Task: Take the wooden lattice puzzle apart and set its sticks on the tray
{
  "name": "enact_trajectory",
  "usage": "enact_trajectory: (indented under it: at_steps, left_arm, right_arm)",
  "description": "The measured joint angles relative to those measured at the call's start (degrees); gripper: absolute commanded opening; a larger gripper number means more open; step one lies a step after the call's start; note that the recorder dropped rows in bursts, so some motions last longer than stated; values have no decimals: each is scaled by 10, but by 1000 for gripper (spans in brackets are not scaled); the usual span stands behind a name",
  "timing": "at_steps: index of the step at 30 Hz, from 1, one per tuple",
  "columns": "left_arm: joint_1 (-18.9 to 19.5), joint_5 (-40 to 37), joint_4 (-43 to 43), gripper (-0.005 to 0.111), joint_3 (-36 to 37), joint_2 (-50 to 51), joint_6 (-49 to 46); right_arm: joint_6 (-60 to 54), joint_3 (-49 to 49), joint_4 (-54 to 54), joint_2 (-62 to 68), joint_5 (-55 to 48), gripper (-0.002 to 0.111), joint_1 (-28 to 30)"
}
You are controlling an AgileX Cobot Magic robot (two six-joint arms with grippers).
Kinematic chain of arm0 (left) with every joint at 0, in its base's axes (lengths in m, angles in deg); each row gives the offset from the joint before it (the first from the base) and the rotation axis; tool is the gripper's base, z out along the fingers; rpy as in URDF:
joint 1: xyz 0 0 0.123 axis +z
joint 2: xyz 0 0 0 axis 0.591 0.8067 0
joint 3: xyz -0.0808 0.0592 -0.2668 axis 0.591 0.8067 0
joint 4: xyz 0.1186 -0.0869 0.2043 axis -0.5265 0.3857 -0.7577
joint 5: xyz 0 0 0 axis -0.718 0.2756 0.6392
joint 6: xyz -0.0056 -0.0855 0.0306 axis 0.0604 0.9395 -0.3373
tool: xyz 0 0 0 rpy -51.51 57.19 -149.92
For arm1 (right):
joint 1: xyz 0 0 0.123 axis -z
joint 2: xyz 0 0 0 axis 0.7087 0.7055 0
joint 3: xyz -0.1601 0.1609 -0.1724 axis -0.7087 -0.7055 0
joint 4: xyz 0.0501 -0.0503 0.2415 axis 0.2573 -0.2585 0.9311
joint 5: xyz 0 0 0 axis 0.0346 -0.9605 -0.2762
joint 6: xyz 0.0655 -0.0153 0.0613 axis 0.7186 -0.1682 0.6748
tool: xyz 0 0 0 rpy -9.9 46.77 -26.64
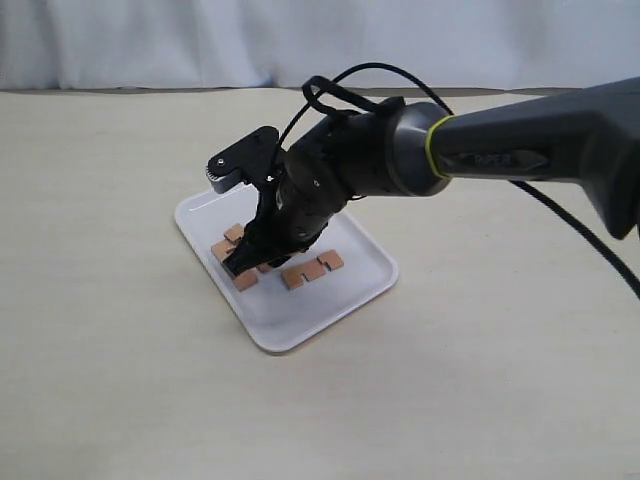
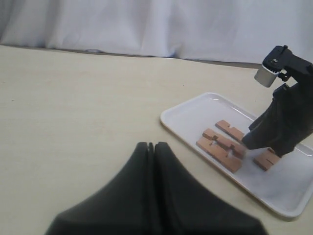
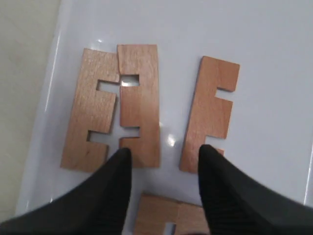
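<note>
No "#" lattice shows; the sticks lie flat and separate on the white tray [image 1: 300, 335]. In the right wrist view two notched sticks [image 3: 90, 129] [image 3: 140, 105] lie touching side by side. A third stick [image 3: 211, 110] lies apart, and a fourth [image 3: 168, 215] is partly hidden between the fingers. My right gripper [image 3: 165, 152] hangs open just above them, holding nothing. In the exterior view it [image 1: 240, 262] is low over the tray's left part, among the sticks [image 1: 312, 268]. My left gripper [image 2: 151, 146] is shut and empty over bare table, well away from the tray [image 2: 186, 105].
The tray sits on a pale beige table [image 1: 120, 380] with a white curtain [image 1: 150, 40] behind it. The right arm [image 1: 520, 150] stretches in from the right, a black cable looping over it. The left arm is out of the exterior view.
</note>
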Motion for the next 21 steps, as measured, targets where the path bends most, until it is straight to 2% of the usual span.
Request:
enact_trajectory:
  at_steps: [4, 11, 13, 14, 18, 21]
  left_arm:
    - [0, 0, 0, 0, 0, 0, 0]
    - [0, 0, 0, 0, 0, 0, 0]
    - [0, 0, 0, 0, 0, 0, 0]
    - [0, 0, 0, 0, 0, 0, 0]
    - [0, 0, 0, 0, 0, 0, 0]
    - [0, 0, 0, 0, 0, 0, 0]
  right_arm:
    - [0, 0, 17, -20, -2, 63, 1]
    - [-3, 0, 23, -79, -67, 62, 2]
    - [-8, 0, 23, -96, -99, 54, 2]
    - [-10, 0, 24, -102, -116, 47, 2]
    - [-16, 1, 24, -112, -181, 4, 2]
    - [-21, -8, 26, -113, -215, 4, 2]
